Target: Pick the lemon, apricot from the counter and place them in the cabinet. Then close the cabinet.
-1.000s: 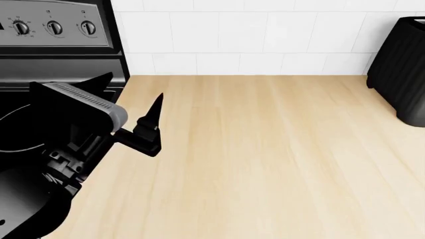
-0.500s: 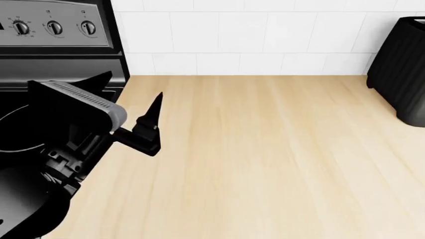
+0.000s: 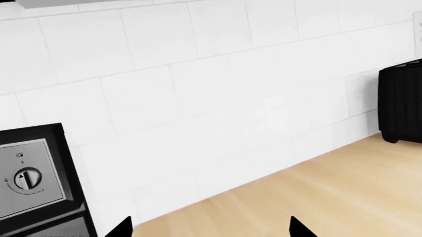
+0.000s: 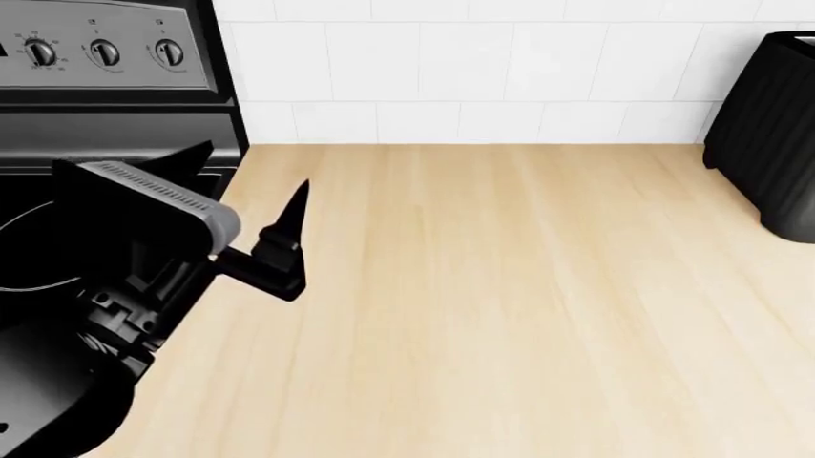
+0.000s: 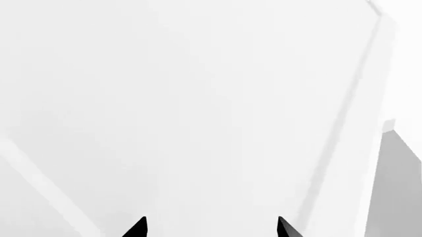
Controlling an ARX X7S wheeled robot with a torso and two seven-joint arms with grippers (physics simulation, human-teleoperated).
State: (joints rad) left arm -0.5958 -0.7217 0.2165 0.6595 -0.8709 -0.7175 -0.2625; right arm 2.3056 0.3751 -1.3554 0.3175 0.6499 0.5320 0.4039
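The lemon and the apricot are out of view in every frame. The light wood-grain counter (image 4: 510,286) lies bare in the head view. My left gripper (image 4: 255,164) hovers over the counter's left end beside the stove. It is open, with its two black fingertips wide apart and nothing between them. In the left wrist view that gripper (image 3: 209,228) faces the tiled wall above the counter (image 3: 329,197). My right gripper (image 5: 211,227) is open and empty. It faces plain white panels, and I cannot tell whether these are the cabinet. It does not show in the head view.
A black stove with a knob panel (image 4: 102,52) sits at the counter's left end. A black appliance (image 4: 770,134) stands at the back right and also shows in the left wrist view (image 3: 400,103). A white tiled wall (image 4: 510,76) runs behind the counter.
My left gripper has drifted very slightly to the left and stays open. Nothing else has moved.
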